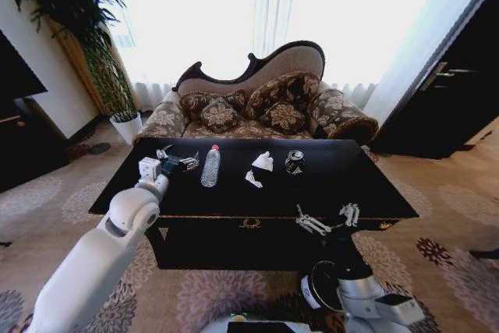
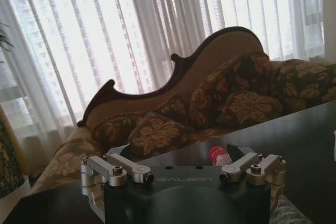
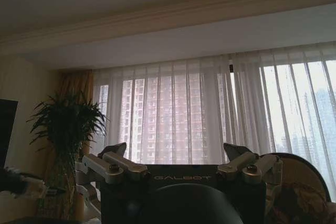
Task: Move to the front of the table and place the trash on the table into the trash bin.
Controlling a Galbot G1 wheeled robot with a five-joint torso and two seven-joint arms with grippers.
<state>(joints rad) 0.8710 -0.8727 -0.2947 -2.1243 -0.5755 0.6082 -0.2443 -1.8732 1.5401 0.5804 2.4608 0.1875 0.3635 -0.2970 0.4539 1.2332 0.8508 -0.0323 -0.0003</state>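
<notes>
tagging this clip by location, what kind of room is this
Most likely a living room or hotel-suite lounge: a carved, floral-patterned sofa stands behind a glossy black table, sheer curtains cover wide windows, and a tall potted plant fills the corner over patterned carpet.

Head camera high, facing down over table; both wrist cameras low, facing curtains.

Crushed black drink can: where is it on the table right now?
In the head view the crushed black drink can stands on the glossy black table, toward its far edge by the sofa, right of the crumpled white tissue.
</notes>
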